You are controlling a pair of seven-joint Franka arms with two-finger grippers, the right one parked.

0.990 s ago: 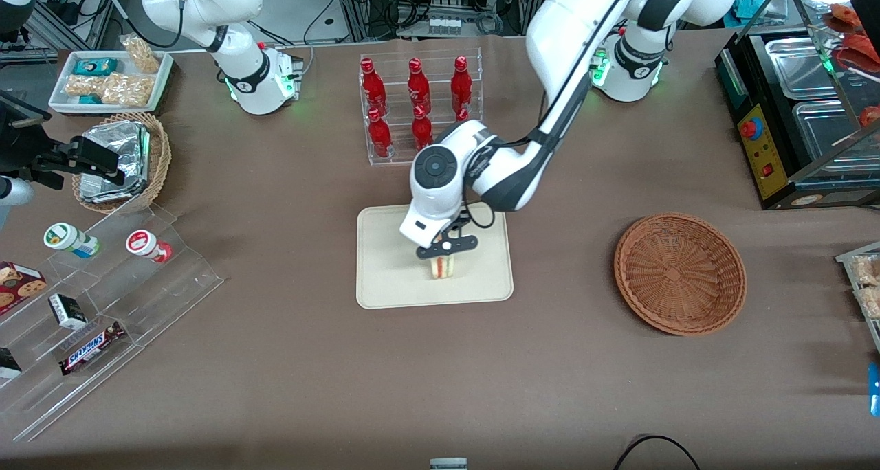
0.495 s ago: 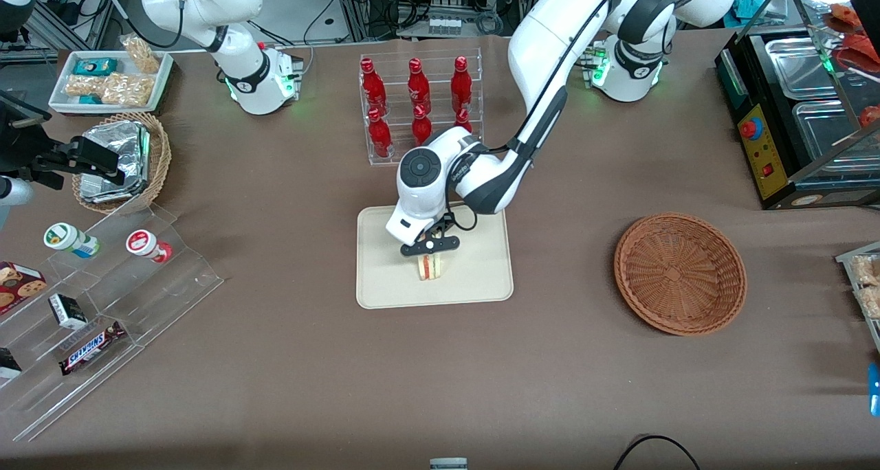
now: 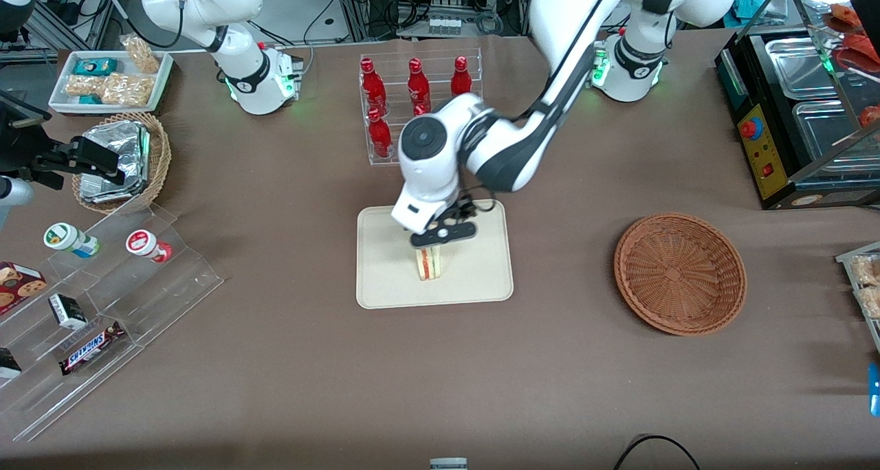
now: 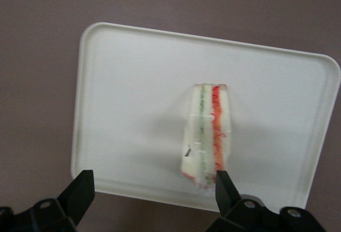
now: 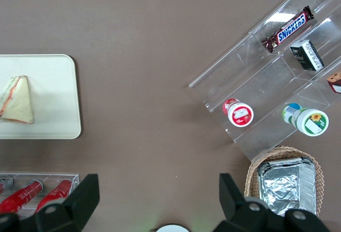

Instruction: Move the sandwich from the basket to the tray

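The sandwich stands on its edge on the tray, near the middle of the front view, with the red and green filling lines turned up. The gripper hangs just above the sandwich and does not touch it; in the wrist view the fingers are spread wide with nothing between them. The basket lies at the right of the frame, well apart from the tray, and holds nothing.
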